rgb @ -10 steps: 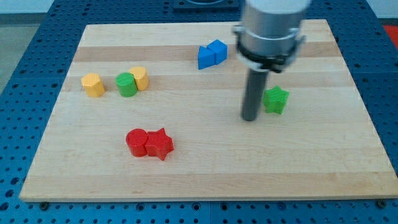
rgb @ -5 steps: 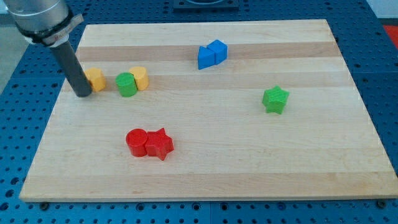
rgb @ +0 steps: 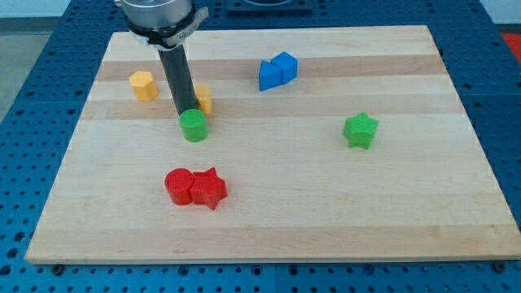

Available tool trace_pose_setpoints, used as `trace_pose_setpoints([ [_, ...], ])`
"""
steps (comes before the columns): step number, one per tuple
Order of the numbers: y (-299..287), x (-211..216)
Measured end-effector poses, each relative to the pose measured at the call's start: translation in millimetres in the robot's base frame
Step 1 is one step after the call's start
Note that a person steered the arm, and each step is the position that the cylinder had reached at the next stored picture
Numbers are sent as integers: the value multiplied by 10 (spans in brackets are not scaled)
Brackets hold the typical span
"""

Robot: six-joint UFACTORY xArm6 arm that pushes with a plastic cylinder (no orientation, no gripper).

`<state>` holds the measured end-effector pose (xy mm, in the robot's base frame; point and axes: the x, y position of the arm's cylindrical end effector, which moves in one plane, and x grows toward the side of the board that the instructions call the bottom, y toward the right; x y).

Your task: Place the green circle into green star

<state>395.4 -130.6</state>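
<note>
No pincer here: our tip (rgb: 186,114) touches the small green circle block's (rgb: 194,127) top-left edge. Light, rigid, it should slide easily rightward toward the green star block (rgb: 360,130).

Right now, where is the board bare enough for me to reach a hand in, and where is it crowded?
Bare: the stretch between the green circle and green star, and the strip along the view's bottom below the red circle and red star. Crowded: the view's upper left, where my tip meets the green circle beside a yellow block.
</note>
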Motion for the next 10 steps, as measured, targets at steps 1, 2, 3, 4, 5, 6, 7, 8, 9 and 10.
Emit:
trace_pose_setpoints([
  [1, -101, 0],
  [2, -429, 100],
  [3, -220, 172],
  [4, 589, 172],
  [5, 779, 173],
  [6, 171, 174],
  [7, -200, 391],
  [8, 267, 589],
  [9, 1056, 589],
  [10, 1362, 589],
])
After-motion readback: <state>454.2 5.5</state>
